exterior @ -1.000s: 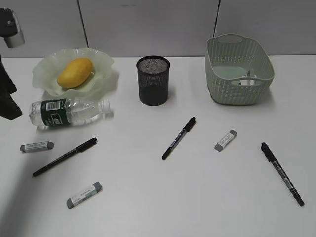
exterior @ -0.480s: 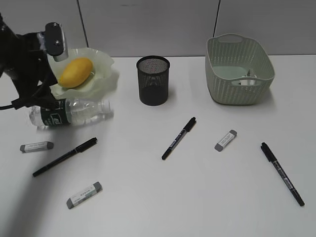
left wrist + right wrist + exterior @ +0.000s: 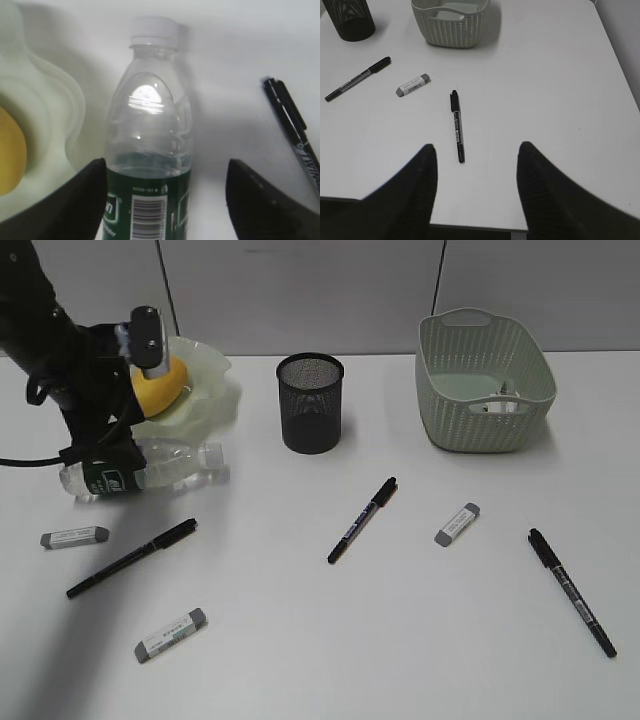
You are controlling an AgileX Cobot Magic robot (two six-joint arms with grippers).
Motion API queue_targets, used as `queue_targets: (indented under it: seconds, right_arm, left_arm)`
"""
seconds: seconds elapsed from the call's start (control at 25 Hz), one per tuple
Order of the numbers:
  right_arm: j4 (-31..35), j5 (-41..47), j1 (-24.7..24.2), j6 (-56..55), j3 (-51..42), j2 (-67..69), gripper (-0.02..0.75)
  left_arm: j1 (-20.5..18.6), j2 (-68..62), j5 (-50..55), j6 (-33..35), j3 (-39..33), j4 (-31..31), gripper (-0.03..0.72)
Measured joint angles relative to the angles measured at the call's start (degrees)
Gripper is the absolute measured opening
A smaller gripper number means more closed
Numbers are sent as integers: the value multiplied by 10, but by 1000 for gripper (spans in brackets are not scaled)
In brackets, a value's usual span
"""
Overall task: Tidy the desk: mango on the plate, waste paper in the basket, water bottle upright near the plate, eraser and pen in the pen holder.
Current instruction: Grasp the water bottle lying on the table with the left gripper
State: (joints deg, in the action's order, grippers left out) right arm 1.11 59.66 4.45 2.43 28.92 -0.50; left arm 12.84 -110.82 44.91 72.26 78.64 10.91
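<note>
The left claw (image 3: pixel 165 200) has come down, spread open astride the lying clear plastic green-labelled water bottle (image 3: pixel 147 165); right claw (image 3: pixel 476 172) gapes empty.

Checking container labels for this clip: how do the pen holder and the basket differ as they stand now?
The pen holder is a black wire-mesh cylinder; the basket is pale green, rectangular, woven-look plastic with cut-out handles. The pen holder is smaller and narrower. It looks empty, while the basket has something white inside. Both stand upright on the desk, open at the top.
</note>
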Motion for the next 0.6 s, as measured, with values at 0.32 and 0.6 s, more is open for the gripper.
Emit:
queue_targets:
  seconds: [0.32,0.6]
  right_arm:
    - [0,0,0,0,0,0,414]
    - [0,0,0,0,0,0,414]
  left_arm:
    - [0,-28,6,2,13,-3,561]
    - [0,-50,-30,4,15,-12,561]
